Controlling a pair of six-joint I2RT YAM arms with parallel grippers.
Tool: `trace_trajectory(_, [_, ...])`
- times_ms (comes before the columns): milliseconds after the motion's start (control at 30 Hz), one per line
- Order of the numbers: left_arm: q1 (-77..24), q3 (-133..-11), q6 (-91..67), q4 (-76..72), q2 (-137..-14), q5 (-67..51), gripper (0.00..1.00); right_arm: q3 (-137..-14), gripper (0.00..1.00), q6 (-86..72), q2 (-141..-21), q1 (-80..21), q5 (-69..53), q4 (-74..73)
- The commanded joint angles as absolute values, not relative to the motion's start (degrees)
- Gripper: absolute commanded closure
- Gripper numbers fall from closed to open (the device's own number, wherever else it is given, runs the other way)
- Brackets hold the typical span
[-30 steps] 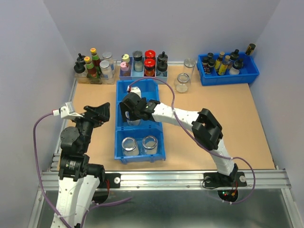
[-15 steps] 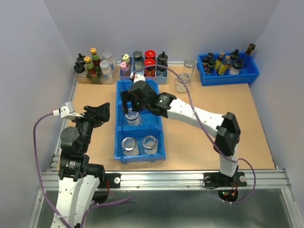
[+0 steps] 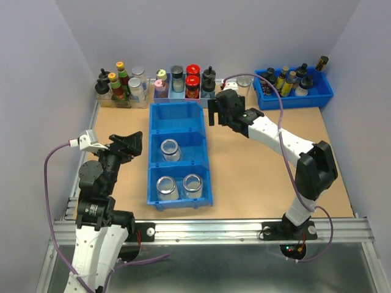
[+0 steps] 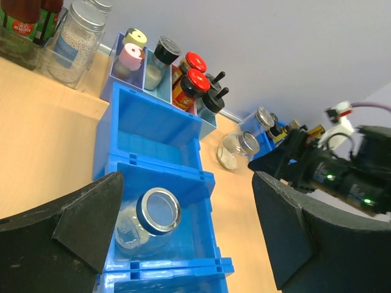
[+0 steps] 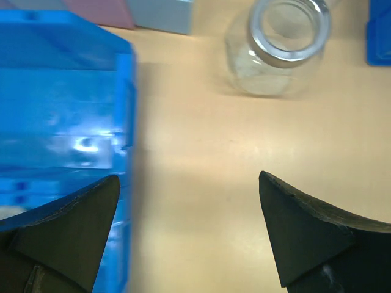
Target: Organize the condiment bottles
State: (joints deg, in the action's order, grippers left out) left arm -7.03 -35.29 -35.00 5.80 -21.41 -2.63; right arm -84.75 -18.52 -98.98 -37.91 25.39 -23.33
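The right fingers [image 5: 67,232], apart and empty, face an upright lidded jar [image 5: 278,52] just ahead, toward the tabletop's far edge. The left fingers [image 4: 79,226], also apart, sit farther off.

five short, wide clear glass jars with threaded necks. one silver-lidded jar [image 5: 278,46] stands upright on the counter [image 5: 201,152] just ahead of the right tool [image 5: 188,178] and a little to its right. another silver-lidded jar [image 4: 263,119] stands close beyond it. a third jar [image 4: 153,223], lidded and upright, sits below and ahead of the left tool [image 4: 188,177], nearer its left finger. a fourth jar [image 3: 166,188] and a fifth jar [image 3: 192,184], both lidded, stand side by side well behind the right tool, toward the arm bases.
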Motion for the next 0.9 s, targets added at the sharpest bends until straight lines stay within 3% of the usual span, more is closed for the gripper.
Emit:
trace_trajectory(0, [-7.03,-36.74,-34.89,2.64,-21.97,-3.52,0.03,-81.74,0.00,-11.87,-98.70,-33.08,24.98,-14.08])
trace_trajectory(300, [-7.03,-37.35,-34.28,3.08,-22.59,-3.16,0.03,-82.70,0.00,-9.41,-106.68,-24.88,19.16,-5.11])
trace_trajectory(867, [-7.03,-37.97,-33.84,4.22,-22.76,-3.34,0.03,-92.72,0.00,-8.96,-116.28,-20.57,18.28,-2.55])
